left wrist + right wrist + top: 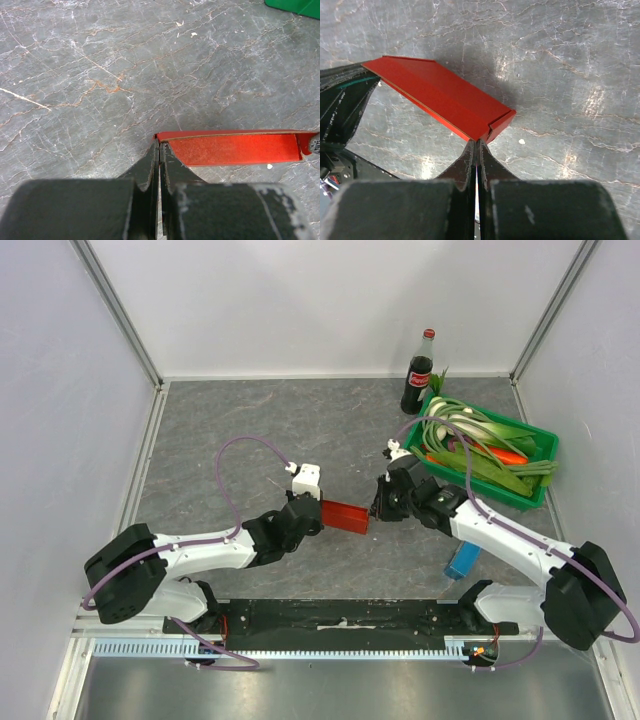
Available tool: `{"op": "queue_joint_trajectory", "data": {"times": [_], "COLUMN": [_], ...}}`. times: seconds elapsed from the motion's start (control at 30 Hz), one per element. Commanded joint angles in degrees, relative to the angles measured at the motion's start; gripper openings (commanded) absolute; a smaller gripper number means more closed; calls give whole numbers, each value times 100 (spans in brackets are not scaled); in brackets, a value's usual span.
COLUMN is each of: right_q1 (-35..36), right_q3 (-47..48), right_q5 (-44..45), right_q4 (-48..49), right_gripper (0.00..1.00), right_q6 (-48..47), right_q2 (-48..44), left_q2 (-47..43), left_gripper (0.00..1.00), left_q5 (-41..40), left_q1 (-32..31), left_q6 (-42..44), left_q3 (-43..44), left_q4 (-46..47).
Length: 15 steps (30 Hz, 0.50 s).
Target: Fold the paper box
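Grey marbled table (250, 420), white walls on three sides. Top view: paper box (345, 517) sits mid-table between the two arms, a red pack folded into a box shape, with one gripper at each end. Left gripper (318, 512) is on its left end, right gripper (375, 508) on its right end.

Top view only:
- green crate (540, 445) at right rear, full of leeks and a carrot
- cola bottle (418, 372) upright just behind the crate
- narrow blue box (462, 562) lying near the right arm's base, partly hidden under the arm

None of these touch the red pack.

Left wrist view adds:
- finger pads are pressed together, only a hairline slit between them
- tips meet the near end of the pack, right at its corner
- the thin card edge runs into the slit, so it is clamped on the box
- the pack's long side face shows here, with a narrow top edge above it
- a grey tip of the other gripper touches the far end
- a corner of the crate shows at top right

Right wrist view adds:
- same story, fingers together with no visible gap
- tips pinch the near corner, where a small end flap overlaps
- the broad top face shows here, flat and creased lengthwise, and appears tilted off the table, with a shadow beneath
- the left gripper's dark body sits on the far end, at frame left

How much card sits between the pads is hidden in both wrist views.
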Motion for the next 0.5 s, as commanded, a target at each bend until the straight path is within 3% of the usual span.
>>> {"op": "queue_joint_trajectory", "data": {"times": [0.0,0.47], "right_q1": [20,-24], "right_q3": [-268,-576], "right_q5": [-265,17], "right_q4": [916,1083], "right_gripper": [0,0], "right_q6": [826,1161], "right_q2": [-84,-278], "left_q2": [244,235], "left_gripper": [2,2], "left_q5": [518,482], "left_q1": [-201,-236], "left_q6": [-141,-158], "left_q3": [-150,-185], "left_q4": [-562,-527]}}
